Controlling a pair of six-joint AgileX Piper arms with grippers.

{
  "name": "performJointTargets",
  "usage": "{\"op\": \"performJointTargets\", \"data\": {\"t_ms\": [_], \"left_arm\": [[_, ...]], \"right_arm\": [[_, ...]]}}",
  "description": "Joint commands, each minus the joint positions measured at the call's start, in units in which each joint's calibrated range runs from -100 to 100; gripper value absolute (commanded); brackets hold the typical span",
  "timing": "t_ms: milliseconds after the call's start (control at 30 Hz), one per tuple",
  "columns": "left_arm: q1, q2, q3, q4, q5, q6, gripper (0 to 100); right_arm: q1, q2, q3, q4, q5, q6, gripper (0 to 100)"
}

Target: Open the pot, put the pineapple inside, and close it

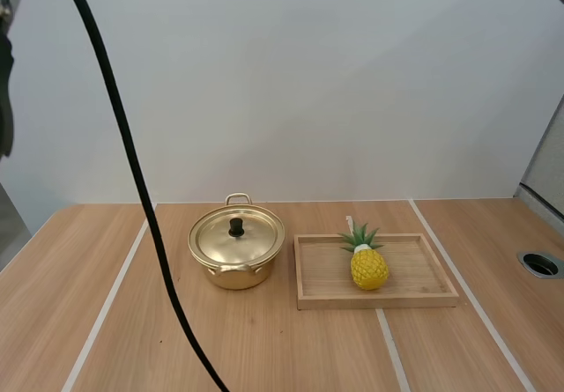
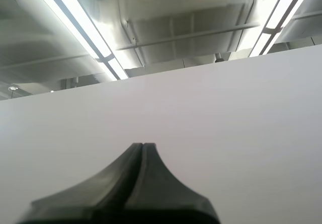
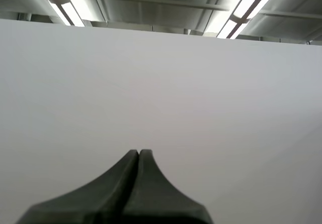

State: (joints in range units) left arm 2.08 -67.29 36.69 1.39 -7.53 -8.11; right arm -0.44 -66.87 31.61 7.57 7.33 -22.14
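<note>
On my worktop (image 1: 70, 277): one gold pot (image 1: 236, 264), its lid (image 1: 251, 240) seated on it with a black knob (image 1: 236, 226) on top, standing nearer the far edge than the near one and about midway between the left and right edges. One wooden tray (image 1: 423, 299) lies just beside the pot on the side toward the right edge, not touching it, with one yellow pineapple (image 1: 367, 263) inside near the middle of the tray, its crown green. My left gripper (image 2: 143, 146): both fingers pressed together into one dark wedge, nothing between them; my right gripper (image 3: 139, 152): likewise pressed together on nothing.
</note>
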Motion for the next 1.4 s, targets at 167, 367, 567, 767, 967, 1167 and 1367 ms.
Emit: {"op": "performJointTargets", "data": {"t_ms": [167,367,567,767,967,1167,1367], "left_arm": [[-0.19,8.55,-12.42,-0.44,14.17,-0.35,0],[-0.19,14.58,-20.21,-1.39,24.22,-0.35,0],[-0.19,19.53,-30.19,-1.39,40.45,0.05,0],[-0.19,23.7,-37.44,-4.66,59.71,2.52,0],[-0.19,26.19,-38.03,-14.11,73.55,9.4,0],[-0.19,27.97,-38.03,-15.64,81.21,10.16,0],[-0.19,29.57,-38.03,-15.72,87.25,10.16,0]], "right_arm": [[0.04,7.73,-9.5,-2.32,3.54,-0.33,0],[0.04,11.88,-11.98,-3.14,10.03,-0.33,0],[0.04,14.38,-13.76,-7.57,15.28,-0.33,0],[0.04,15.6,-15.1,-5.32,25.21,-0.24,0],[0.04,15.6,-15.1,-5.23,29.66,-0.17,0],[-0.19,16.31,-15.1,-6.11,33.39,-0.17,0],[-0.19,16.31,-15.1,-6.27,36.48,-0.17,0]]}}
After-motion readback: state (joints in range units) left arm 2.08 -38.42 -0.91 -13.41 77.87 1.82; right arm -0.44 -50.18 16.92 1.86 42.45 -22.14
